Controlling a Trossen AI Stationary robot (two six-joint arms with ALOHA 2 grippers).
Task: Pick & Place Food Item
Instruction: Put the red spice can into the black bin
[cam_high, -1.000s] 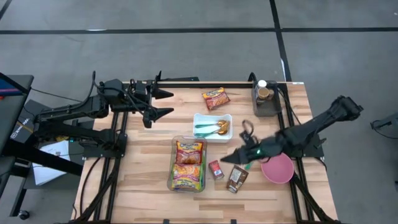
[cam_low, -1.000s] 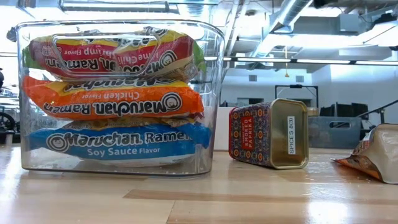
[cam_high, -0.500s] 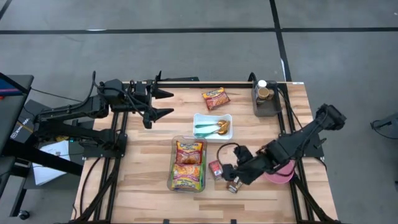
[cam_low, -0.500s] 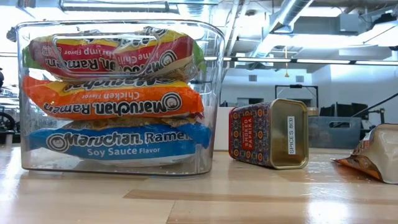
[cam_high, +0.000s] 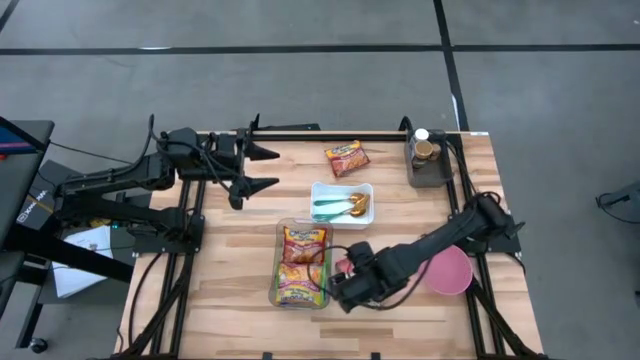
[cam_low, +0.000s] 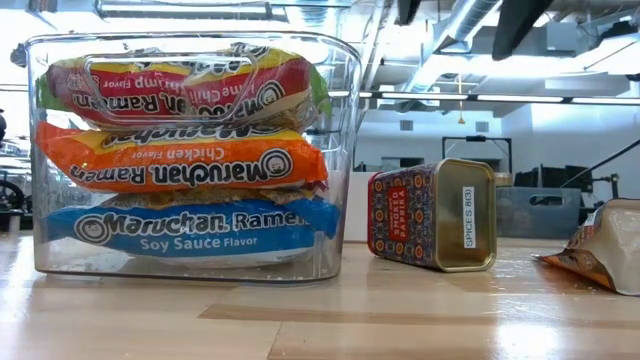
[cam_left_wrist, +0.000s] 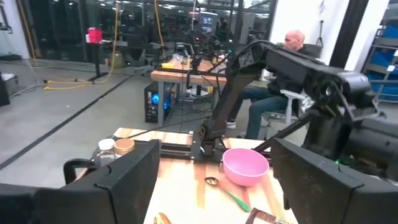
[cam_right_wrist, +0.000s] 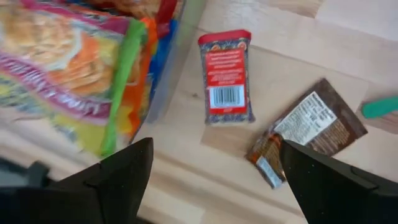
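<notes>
Maruchan ramen packs, "SPICES 8/3" tin

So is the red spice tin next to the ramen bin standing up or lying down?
Lying on its side. In the low view the spice tin rests lengthwise on the table, gold end facing sideways; the right wrist view shows it flat beside the clear bin.

The clear bin holds several noodle packets, among them a red and yellow one on top, an orange one in the middle and a blue one below, all with white lettering. Beside it lies a red tin patterned in dark blue, its end gold. The bowl is pink, the pouch brown, and the table pale striped wood.
</notes>
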